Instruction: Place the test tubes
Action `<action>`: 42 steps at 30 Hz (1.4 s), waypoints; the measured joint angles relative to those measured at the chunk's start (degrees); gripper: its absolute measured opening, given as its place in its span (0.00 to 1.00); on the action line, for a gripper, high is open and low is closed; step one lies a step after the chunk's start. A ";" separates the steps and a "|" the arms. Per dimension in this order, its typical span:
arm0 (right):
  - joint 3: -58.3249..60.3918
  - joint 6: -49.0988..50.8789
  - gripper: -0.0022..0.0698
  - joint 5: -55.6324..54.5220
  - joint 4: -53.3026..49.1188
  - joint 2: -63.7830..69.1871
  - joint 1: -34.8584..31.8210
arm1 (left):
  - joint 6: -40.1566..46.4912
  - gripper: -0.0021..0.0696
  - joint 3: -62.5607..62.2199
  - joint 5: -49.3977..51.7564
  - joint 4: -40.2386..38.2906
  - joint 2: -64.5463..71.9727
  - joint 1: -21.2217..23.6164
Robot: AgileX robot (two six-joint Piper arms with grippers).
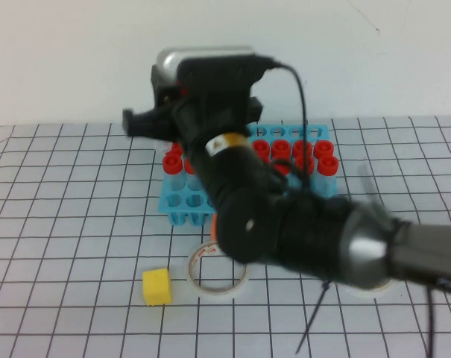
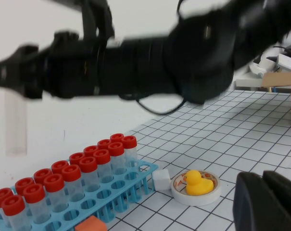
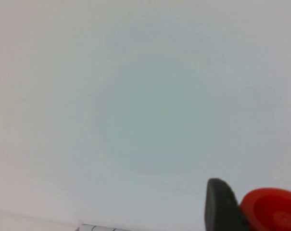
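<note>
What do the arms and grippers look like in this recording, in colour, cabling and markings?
The right arm is bulky and black, with a silver-grey section, a yellow label band, a silver-topped camera and a black cable. The right gripper, raised near the blue rack, is black. The left gripper, low near the table, is black too; its arm is out of view.

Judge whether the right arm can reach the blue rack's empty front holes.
Probably yes: the right gripper, shut on a test tube, hovers over the left end of the blue rack, nothing between; the left gripper, shut, sits apart.
</note>
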 joint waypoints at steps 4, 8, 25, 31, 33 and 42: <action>0.00 2.60 0.41 -1.95 -11.55 4.17 0.38 | 0.00 0.03 0.00 0.00 0.00 0.00 0.00; 0.00 3.00 0.41 -1.67 -17.08 7.07 0.61 | 0.00 0.03 0.00 0.00 0.00 0.00 0.00; -0.10 8.93 0.41 -0.99 -17.04 14.17 -4.55 | -0.41 0.03 0.00 0.00 -0.74 0.00 0.00; -0.36 10.59 0.41 -1.04 -24.93 14.39 -4.79 | -0.45 0.03 0.00 0.00 -0.83 0.00 0.00; -0.45 10.59 0.41 -1.04 -26.48 14.39 -4.79 | -0.45 0.03 0.00 0.00 -0.83 0.00 0.00; -0.45 10.59 0.41 -1.04 -27.21 14.50 -4.79 | -0.45 0.03 0.00 0.00 -0.83 0.00 0.00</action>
